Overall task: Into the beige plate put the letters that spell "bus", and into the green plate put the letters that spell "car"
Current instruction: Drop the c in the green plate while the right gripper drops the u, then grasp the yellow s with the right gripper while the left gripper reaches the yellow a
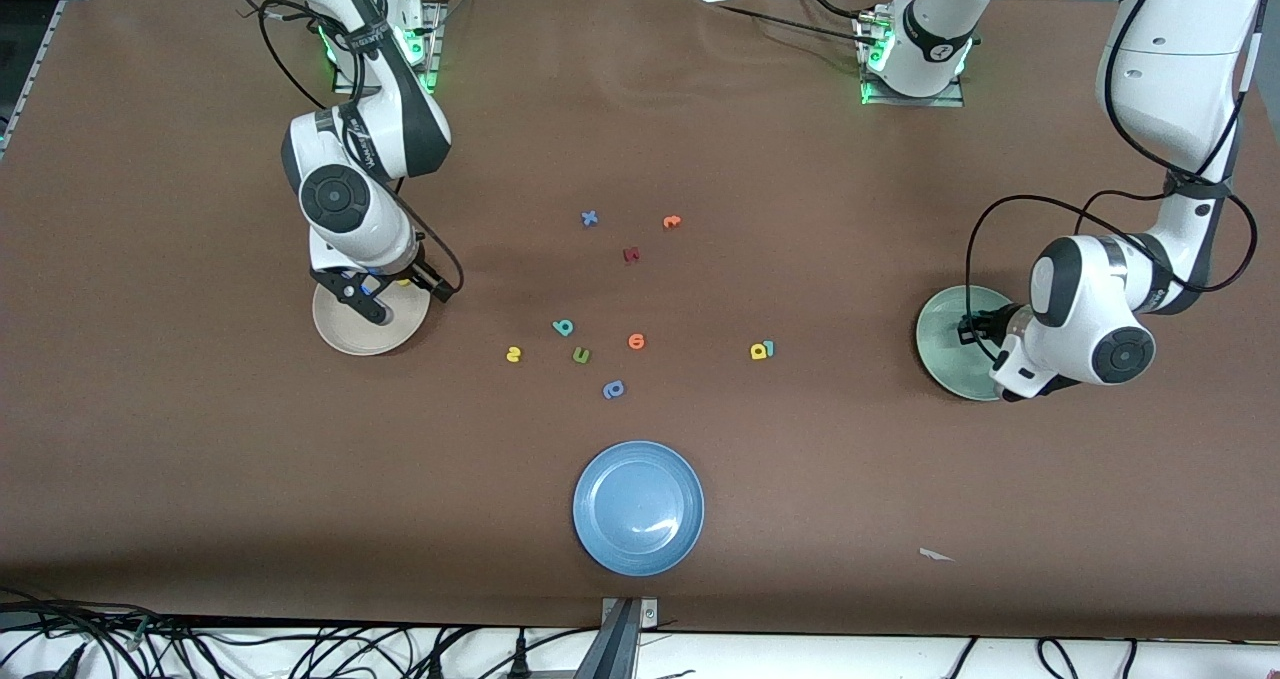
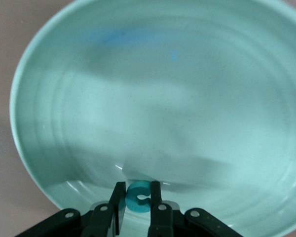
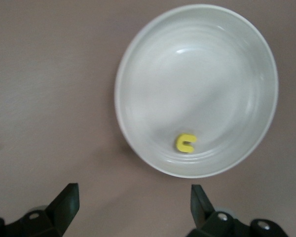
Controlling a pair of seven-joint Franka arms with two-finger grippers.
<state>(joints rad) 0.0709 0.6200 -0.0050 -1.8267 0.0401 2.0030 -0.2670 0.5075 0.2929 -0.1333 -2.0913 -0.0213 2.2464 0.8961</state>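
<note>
My left gripper [image 2: 137,185] is shut on the teal "c" [image 2: 137,198] just above the green plate [image 2: 163,98]. In the front view it [image 1: 975,327] hangs over that plate [image 1: 943,337] at the left arm's end. My right gripper [image 3: 133,193] stands open and empty above the table beside the beige plate [image 3: 202,74], where the yellow "u" [image 3: 186,143] lies. The front view shows it [image 1: 393,294] over that plate [image 1: 355,337]. Mid-table lie the teal "b" [image 1: 563,328], the yellow "s" [image 1: 513,355], and the yellow "a" [image 1: 758,351] touching the teal "r" [image 1: 769,347].
A blue plate [image 1: 638,507] sits nearest the front camera. Other loose letters lie mid-table: green [image 1: 581,356], orange [image 1: 636,341], periwinkle [image 1: 613,390], dark red [image 1: 631,255], a blue "x" [image 1: 590,219] and another orange one [image 1: 671,222]. A white scrap [image 1: 936,555] lies near the front edge.
</note>
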